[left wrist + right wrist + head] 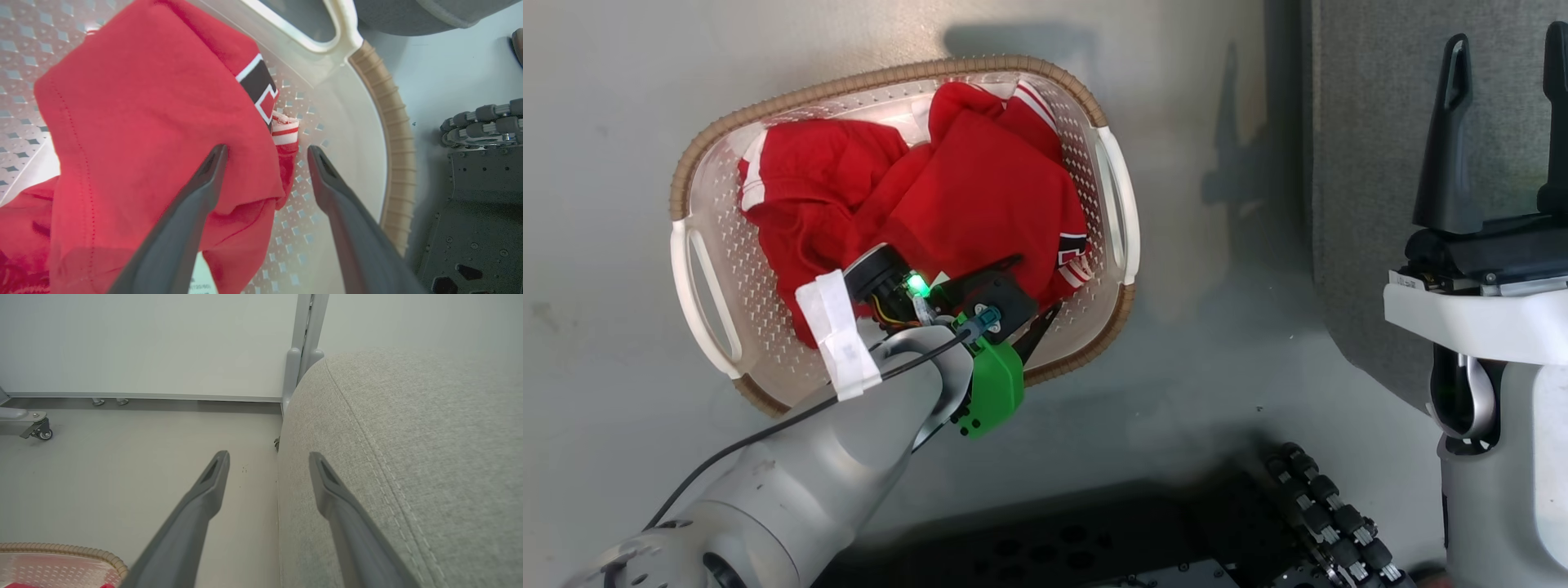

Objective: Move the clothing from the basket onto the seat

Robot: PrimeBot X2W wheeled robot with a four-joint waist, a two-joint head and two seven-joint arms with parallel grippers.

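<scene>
Two garments (980, 188), seemingly, fill basket (874, 79), long axis left-right; left claw (267, 150) gapes over them

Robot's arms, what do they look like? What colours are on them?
The left arm is smooth silver-grey, with white tape, a black cable, a green plastic part and a glowing green light. The right arm is white. Both end in two long, dark, pointed fingers.

Clothing (980, 188): in the basket (882, 77)
Seat (1372, 204): right of the basket, apart
Left gripper (265, 153): inside the basket, over Clothing
</scene>
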